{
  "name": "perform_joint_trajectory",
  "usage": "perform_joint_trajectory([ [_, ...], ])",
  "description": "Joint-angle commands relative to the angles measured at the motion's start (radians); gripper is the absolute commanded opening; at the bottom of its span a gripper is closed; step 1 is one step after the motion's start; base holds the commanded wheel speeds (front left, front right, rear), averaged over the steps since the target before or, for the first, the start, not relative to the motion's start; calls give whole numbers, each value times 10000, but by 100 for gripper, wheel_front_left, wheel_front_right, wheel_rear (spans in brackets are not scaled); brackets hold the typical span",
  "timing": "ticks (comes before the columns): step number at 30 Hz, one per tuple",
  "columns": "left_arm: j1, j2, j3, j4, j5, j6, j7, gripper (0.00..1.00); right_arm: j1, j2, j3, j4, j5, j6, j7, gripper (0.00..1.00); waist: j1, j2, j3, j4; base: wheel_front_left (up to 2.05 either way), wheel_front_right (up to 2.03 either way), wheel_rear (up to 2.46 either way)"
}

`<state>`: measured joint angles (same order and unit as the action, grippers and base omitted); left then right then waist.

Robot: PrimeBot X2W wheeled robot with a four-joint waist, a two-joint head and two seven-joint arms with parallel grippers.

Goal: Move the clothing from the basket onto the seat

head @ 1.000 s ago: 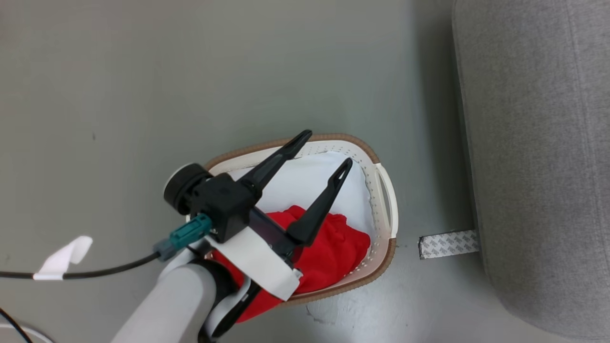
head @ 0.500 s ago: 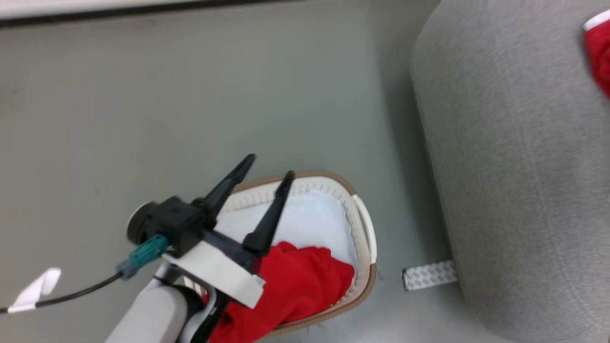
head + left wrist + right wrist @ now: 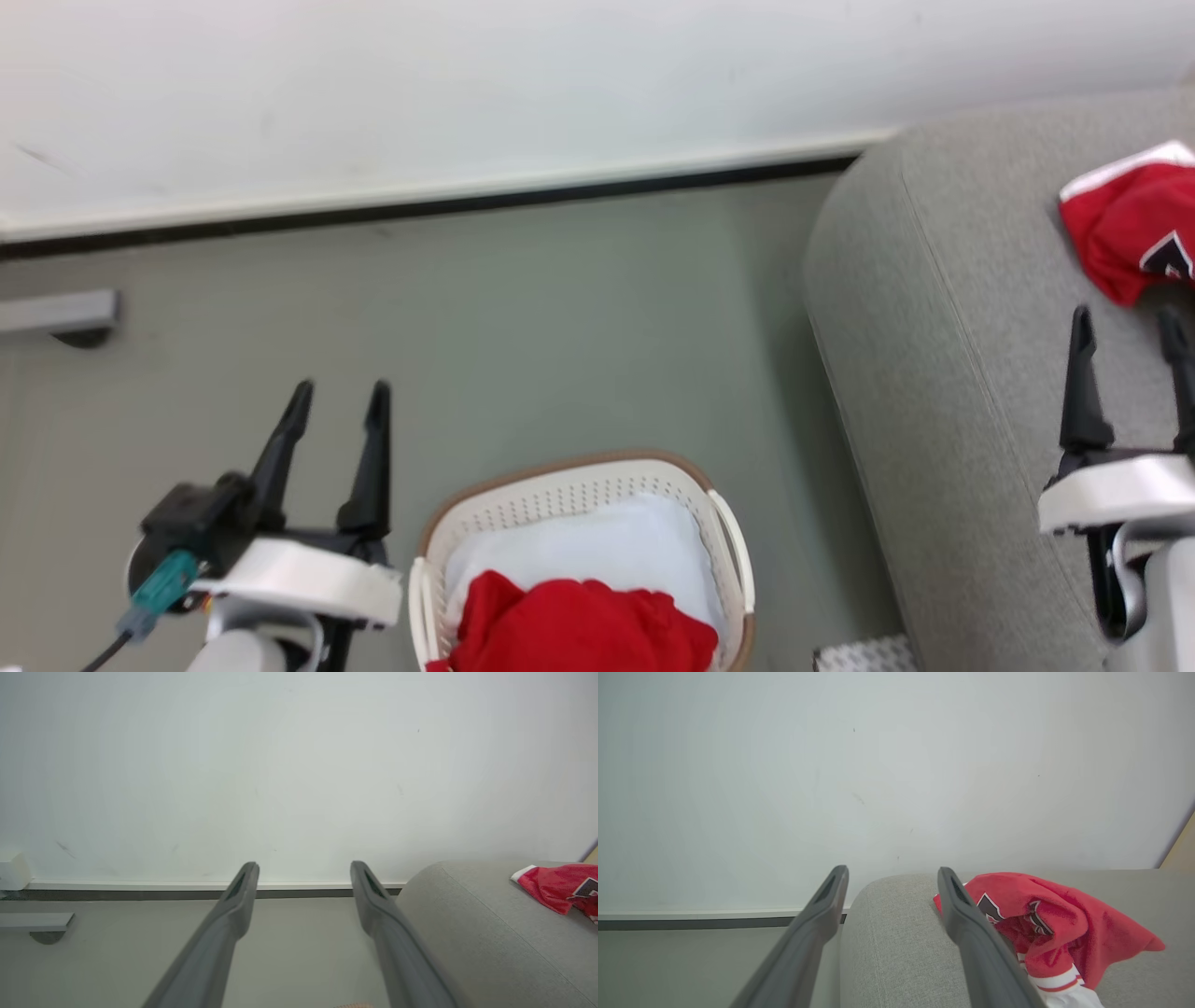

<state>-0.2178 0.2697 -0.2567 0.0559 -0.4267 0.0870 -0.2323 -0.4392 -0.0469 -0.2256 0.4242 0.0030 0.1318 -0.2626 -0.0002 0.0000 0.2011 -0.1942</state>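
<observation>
- Hovering over the floor (image 3: pixel 560 327) left of the basket (image 3: pixel 560 474), the left gripper (image 3: pixel 341 392) is spread wide, holding nothing.
- One red garment (image 3: pixel 579 630) sits in the basket on white padding (image 3: pixel 597 546).
- Second red garment (image 3: pixel 1125 224) lies on the grey seat (image 3: pixel 934 327), just past the right gripper (image 3: pixel 1127 322), whose fingers are spread and empty.

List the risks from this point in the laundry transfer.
1. In the basket, a red garment lies on pale padding; a deep grab may lift both.
2. The left gripper stands open beside the basket; reaching in could knock its rim.
3. The right gripper, open, hangs near the other red garment on the seat; pulling back might snag it.
</observation>
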Motion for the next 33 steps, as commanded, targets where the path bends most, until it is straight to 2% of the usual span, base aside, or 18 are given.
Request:
perform_joint_trajectory([
  [1,254,26,121,156,-53,40,-140,100,360,-59,158,-211,155,-22,-30,100,2,0,-503,364,0,0,0],
  [7,887,95,454,1009,145,22,-308,100,1421,-55,1051,-744,709,-22,-30,100,2,0,-1152,609,0,0,0],
  [11,1313,-112,647,1415,279,165,-317,100,2129,-58,1599,-744,912,-22,-31,100,2,0,-1592,617,0,0,0],
  [16,1721,-339,946,1492,503,116,-318,100,2813,-52,2148,-623,1191,-22,-31,100,2,0,-1868,575,0,0,0],
  [27,2023,-617,1435,2104,929,-192,-321,100,3278,-54,2534,-393,1577,-22,-31,100,2,0,-2122,540,0,0,0],
  [33,2171,-829,1562,2321,1142,-201,-322,100,3352,-54,2705,-131,1626,-22,-32,100,2,0,-2252,582,0,0,0],
])
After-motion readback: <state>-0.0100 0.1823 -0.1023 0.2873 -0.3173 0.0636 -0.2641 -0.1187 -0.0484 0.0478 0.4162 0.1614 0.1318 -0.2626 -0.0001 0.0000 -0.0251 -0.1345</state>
